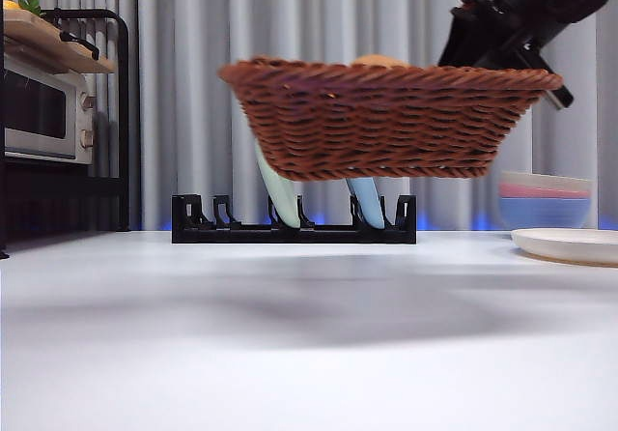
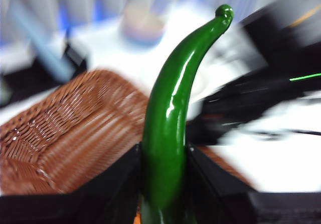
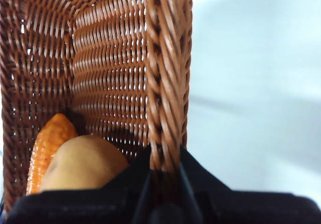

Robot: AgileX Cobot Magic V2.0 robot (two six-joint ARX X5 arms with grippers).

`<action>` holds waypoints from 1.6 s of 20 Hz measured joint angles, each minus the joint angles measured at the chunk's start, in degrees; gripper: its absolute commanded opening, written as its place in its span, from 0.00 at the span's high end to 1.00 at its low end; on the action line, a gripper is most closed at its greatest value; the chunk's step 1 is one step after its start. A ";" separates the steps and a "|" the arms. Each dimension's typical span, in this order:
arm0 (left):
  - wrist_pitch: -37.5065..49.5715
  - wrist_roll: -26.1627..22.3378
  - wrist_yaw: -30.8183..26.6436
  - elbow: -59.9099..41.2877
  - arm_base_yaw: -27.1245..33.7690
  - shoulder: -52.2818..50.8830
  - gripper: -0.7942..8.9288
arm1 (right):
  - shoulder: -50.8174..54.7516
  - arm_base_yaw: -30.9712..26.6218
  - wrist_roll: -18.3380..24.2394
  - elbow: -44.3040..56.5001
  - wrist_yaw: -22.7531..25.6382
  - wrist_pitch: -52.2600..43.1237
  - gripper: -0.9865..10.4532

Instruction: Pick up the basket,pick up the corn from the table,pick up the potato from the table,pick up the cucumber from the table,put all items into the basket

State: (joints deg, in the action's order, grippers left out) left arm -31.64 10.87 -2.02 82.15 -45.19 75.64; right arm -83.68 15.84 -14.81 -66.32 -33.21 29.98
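Right gripper [image 3: 164, 184] is clamped on the basket [image 1: 386, 117] rim, held above the table [image 1: 290, 334]; corn [image 3: 47, 146] and potato [image 3: 83, 163] lie inside. The cucumber [image 2: 173, 118] is pinched by the left gripper [image 2: 163, 184].

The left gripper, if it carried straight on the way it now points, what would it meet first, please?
Probably the basket. The left gripper is shut on the cucumber, and the woven wall lies just ahead of its jaws. The picture is blurred, so depth is uncertain; the cucumber's tip might pass over the rim first.

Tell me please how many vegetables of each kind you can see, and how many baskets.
Corn: 1, in the basket
Potato: 1, in the basket
Cucumber: 1, in the left gripper
Basket: 1, held by the right gripper
Total: 4
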 measured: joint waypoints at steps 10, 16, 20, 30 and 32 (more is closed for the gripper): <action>-4.52 -0.81 0.39 0.68 4.79 16.44 0.28 | 0.00 3.28 -0.02 0.00 0.15 1.44 0.93; -7.02 -0.72 0.48 2.67 4.79 15.69 0.28 | 0.00 3.32 0.00 0.00 1.75 2.67 0.93; -13.38 -0.59 0.46 11.15 3.80 8.15 0.28 | -0.42 3.28 -0.15 0.00 3.39 1.44 0.93; -17.42 -0.59 0.46 17.27 0.92 -11.15 0.28 | -15.23 3.32 -14.01 -0.15 8.11 -10.97 0.93; -17.84 -0.59 0.42 17.27 0.92 -12.13 0.28 | -16.70 3.32 -14.86 -0.15 10.40 -10.23 0.93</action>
State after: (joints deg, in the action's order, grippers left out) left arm -49.47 10.28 -1.61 99.42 -44.27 63.51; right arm -100.38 19.16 -29.67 -66.48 -22.81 19.75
